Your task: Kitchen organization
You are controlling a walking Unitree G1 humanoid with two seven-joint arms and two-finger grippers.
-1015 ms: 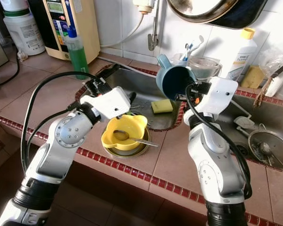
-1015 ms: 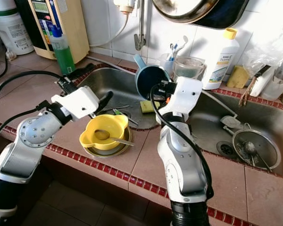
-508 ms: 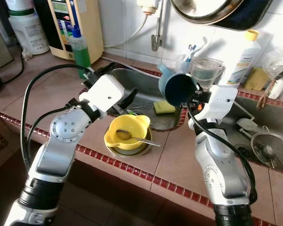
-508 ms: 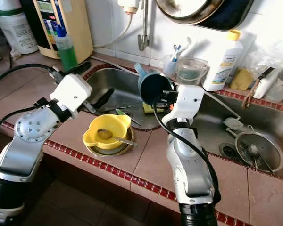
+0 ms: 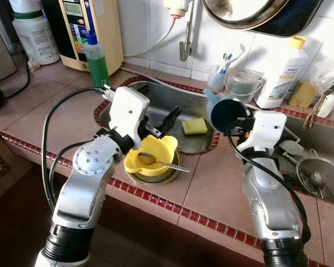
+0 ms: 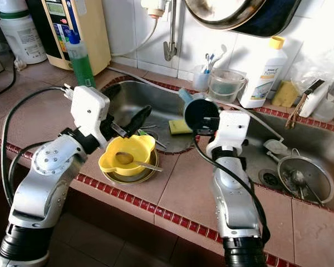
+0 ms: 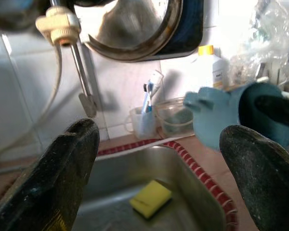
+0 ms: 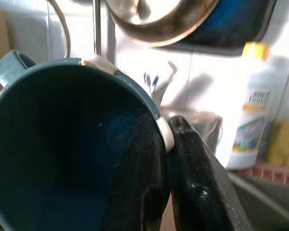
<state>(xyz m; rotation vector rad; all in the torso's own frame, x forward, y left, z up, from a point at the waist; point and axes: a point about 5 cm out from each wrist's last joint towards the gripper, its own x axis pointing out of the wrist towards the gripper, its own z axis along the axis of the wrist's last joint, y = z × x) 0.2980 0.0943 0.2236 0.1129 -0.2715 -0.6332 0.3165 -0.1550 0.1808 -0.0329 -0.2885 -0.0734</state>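
Right gripper (image 8: 164, 144): clamped on the rim of the blue cup (image 5: 225, 113), held in the air above the right edge of the left sink (image 5: 156, 100).
Left gripper (image 5: 166, 119): fingers spread wide, holding nothing, above the sink's front edge.
Yellow bowl (image 5: 150, 156): on the counter's front edge, on a metal plate (image 5: 164, 177), spoon (image 5: 161, 162) inside.
Yellow sponge (image 5: 194, 125): in the sink bottom.

Pan (image 5: 256, 14) on wall cut off by top edge; white jug (image 5: 36, 33) top cropped.
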